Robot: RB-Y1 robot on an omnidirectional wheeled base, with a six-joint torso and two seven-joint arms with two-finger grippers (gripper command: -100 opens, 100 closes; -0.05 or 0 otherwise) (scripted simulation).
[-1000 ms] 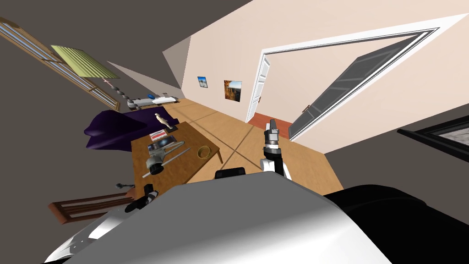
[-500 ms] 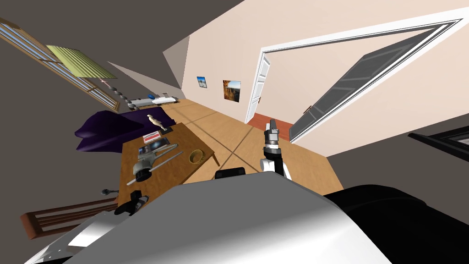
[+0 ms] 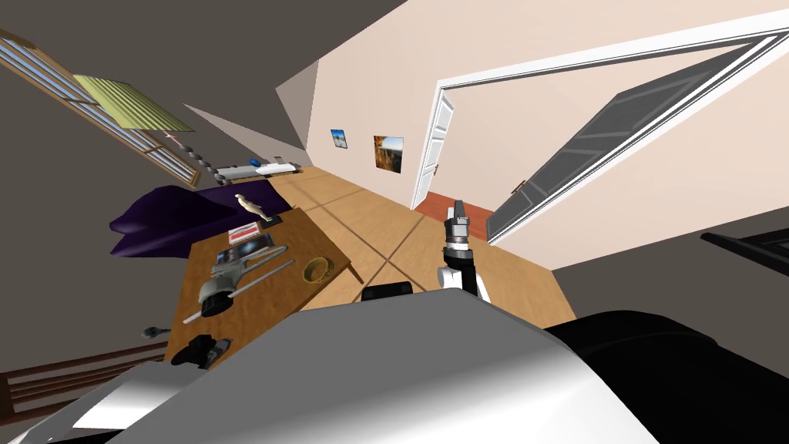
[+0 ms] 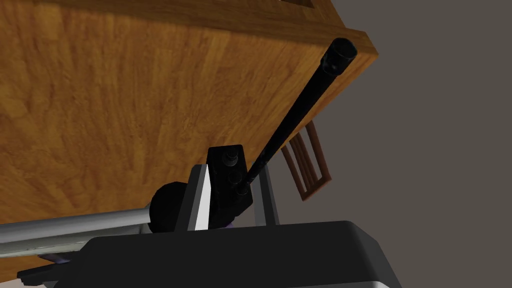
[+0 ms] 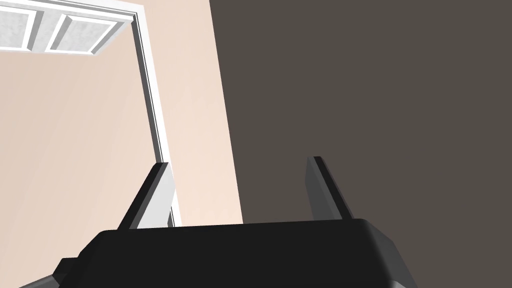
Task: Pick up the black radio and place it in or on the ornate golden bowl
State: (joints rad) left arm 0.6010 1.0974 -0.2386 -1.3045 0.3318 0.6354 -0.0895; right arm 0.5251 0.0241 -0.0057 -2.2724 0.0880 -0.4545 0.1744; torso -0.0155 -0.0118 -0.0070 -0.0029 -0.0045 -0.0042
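Two end effectors noted. At the left end effector (image 4: 232, 169), the blade fingers are clamped on the sides of the black radio (image 4: 227, 192), a small dark block with knobs on its face. Its long black antenna (image 4: 300, 107) runs out at a slant, reaching toward the corner of the wooden counter (image 4: 100, 100). Cannot tell whether the radio rests on the counter or hangs just clear of it.

The golden bowl (image 3: 317, 269) is ring-shaped, open side up, and sits on the counter by the edge that faces the open floor. Radio and left end effector are well apart from the bowl, at the counter end nearest me, off to the bowl's left in the head view.

Between bowl and radio lie a grey tube-shaped device (image 3: 222, 279) with a black round end and a thin grey rod (image 3: 240, 291) beside it. Beyond the bowl are a flat magazine (image 3: 245, 251), a red-and-white book (image 3: 245, 232) and a pale figurine (image 3: 250, 205), all on the counter. A purple sofa (image 3: 154, 220) stands further off that way. A brown slatted chair back (image 4: 306, 165) shows past the counter corner near the antenna.

On the right end effector (image 5: 240, 160), the fingers stand apart with nothing between them. Its arm is raised over the floor, well to the bowl's right.
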